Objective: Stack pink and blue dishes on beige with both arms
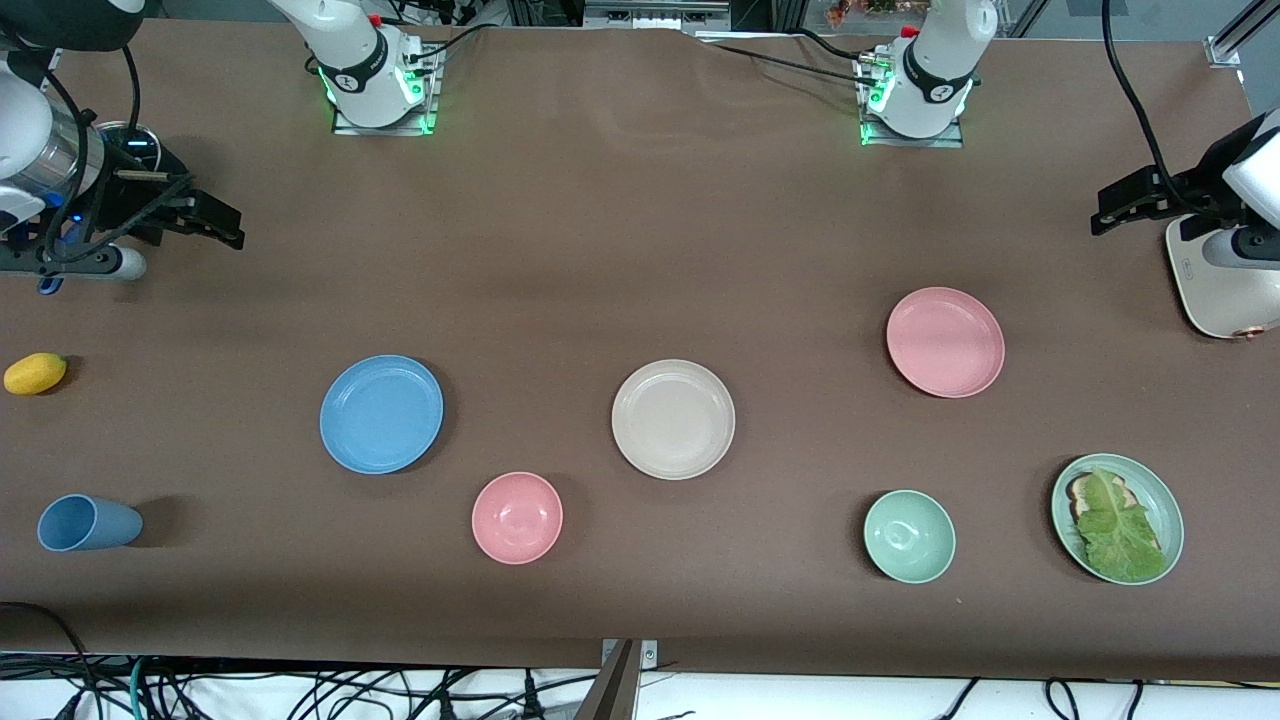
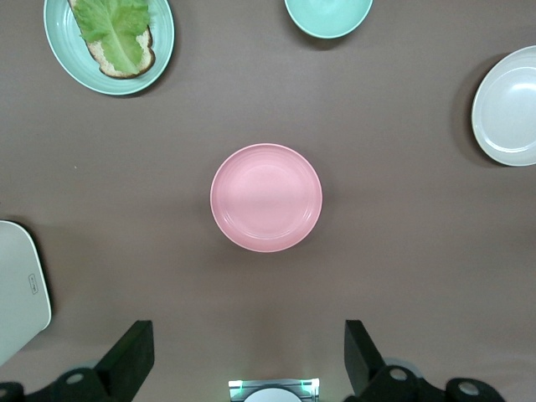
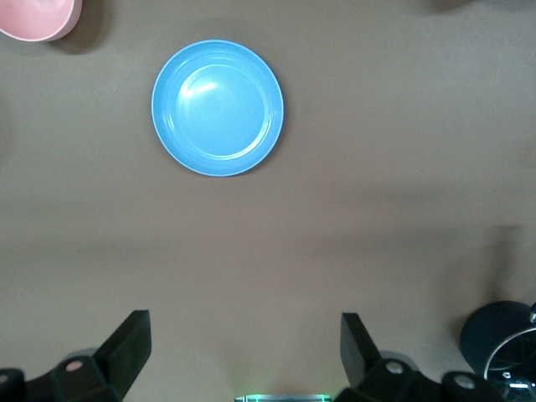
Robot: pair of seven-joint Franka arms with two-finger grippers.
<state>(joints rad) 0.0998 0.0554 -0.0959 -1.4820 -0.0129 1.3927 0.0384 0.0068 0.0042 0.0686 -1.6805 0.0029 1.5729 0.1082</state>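
The salmon pink plate [image 1: 945,341] [image 2: 266,197] lies flat toward the left arm's end of the table. At the table's middle sits the cream-beige plate [image 1: 673,418] [image 2: 509,105], empty. The sky blue plate [image 1: 381,413] [image 3: 218,107] lies toward the right arm's end. My left gripper [image 1: 1120,205] [image 2: 249,335] hangs open and empty high over the table's edge at its own end, apart from the pink plate. My right gripper [image 1: 215,225] [image 3: 245,327] is open and empty too, raised over bare table at its end, apart from the blue plate.
A pink bowl [image 1: 517,517], a mint bowl [image 1: 909,536] and a mint plate with lettuce [image 1: 1117,518] sit nearer the front camera. A blue cup [image 1: 88,523] lies on its side near a yellow fruit [image 1: 35,373]. A white appliance [image 1: 1215,290] stands under the left arm.
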